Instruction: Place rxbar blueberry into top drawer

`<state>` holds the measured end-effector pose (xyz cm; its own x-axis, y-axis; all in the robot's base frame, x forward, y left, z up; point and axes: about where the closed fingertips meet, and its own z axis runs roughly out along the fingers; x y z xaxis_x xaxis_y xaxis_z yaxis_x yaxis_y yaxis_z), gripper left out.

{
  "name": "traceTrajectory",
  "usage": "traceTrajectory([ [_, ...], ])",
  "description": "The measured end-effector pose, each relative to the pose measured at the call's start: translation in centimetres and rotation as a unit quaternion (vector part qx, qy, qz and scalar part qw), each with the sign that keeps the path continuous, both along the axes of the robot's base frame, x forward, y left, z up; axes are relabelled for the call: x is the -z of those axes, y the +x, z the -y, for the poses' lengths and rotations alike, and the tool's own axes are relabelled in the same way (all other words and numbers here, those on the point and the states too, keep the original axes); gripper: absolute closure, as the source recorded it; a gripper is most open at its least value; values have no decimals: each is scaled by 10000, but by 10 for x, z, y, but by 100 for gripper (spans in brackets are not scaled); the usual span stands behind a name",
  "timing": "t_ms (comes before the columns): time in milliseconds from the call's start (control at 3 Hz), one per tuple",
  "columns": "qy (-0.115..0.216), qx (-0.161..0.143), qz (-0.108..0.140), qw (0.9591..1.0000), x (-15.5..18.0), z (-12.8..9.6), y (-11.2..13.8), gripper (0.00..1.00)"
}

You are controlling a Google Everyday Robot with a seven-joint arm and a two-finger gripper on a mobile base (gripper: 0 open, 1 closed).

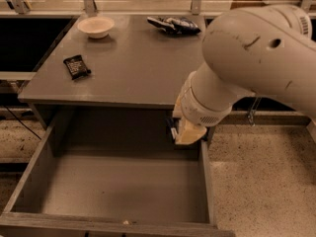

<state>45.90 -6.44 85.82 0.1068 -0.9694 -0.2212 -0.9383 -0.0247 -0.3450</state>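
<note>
Now hand (186,131) hangs just below worktop (133,68) front edge, over drawer (123,186) rear right corner, close to right wall. Hand clamped on bar (172,131); only dark sliver shows at hand's left side. Drawer pulled out, floor bare, wide room to left. Packet (76,66) near worktop left edge; bowl (96,26) and bag (174,24) along back edge.
</note>
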Motion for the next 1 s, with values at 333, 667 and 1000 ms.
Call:
traceTrajectory([
  [333, 182, -71, -239, 9995, 21, -10, -18, 100],
  [667, 161, -196, -561, 9981, 52, -27, -33, 100],
  [1000, 178, -188, -581, 9980, 54, -28, -33, 100],
])
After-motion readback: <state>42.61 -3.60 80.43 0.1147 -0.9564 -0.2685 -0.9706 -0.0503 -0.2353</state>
